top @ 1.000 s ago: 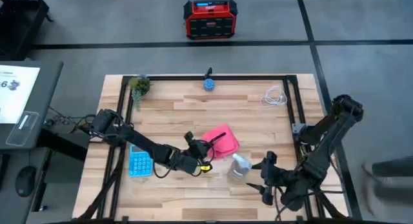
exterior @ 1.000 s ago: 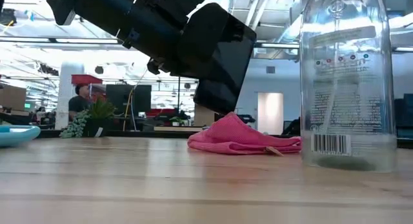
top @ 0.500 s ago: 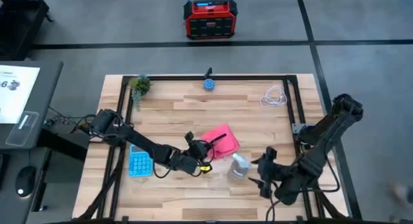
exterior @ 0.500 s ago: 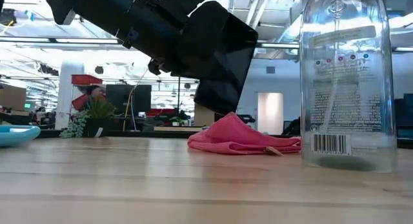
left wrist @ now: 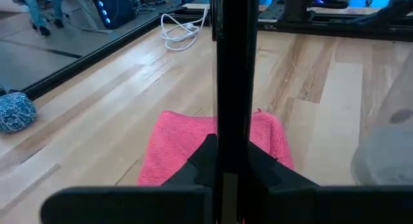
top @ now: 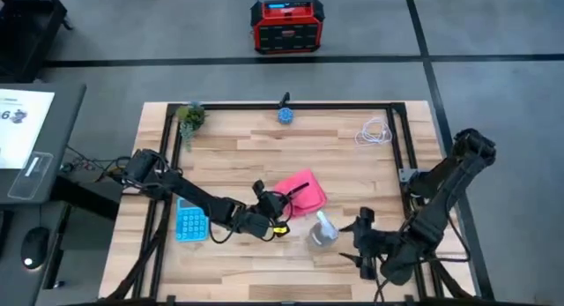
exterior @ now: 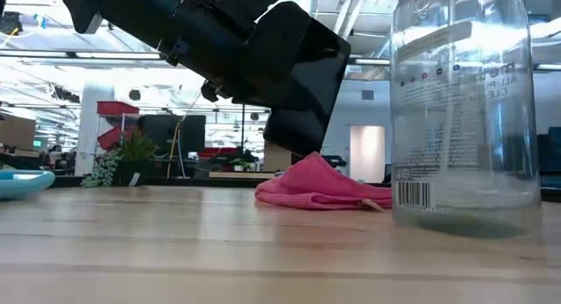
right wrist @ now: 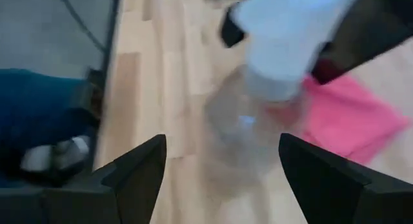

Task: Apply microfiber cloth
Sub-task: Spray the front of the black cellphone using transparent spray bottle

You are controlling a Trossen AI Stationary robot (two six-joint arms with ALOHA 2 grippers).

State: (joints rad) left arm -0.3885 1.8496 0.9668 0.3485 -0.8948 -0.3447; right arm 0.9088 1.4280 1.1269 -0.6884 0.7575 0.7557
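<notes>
- High view: we see the soft pink-red microfiber cloth (top: 301, 193) lying crumpled near the middle of the pale wooden table (top: 238, 143); the left gripper (top: 284, 200) sits at the cloth's near-left edge, holding a flat black phone (top: 293, 192) on edge; a light blue calculator (top: 190, 221) lies under the left arm; a clear plastic spray bottle (top: 322, 230) stands just beside the cloth, with the right gripper (top: 352, 242) close to it, fingers spread.
- Low view: the phone tilts above the cloth; the bottle stands in front.
- Left wrist view: we see the phone clamped upright between the 2 fingers, the cloth behind it.
- Right wrist view: both fingers (right wrist: 139, 169) stand wide apart, grasping nothing; the bottle is ahead, blurred.
</notes>
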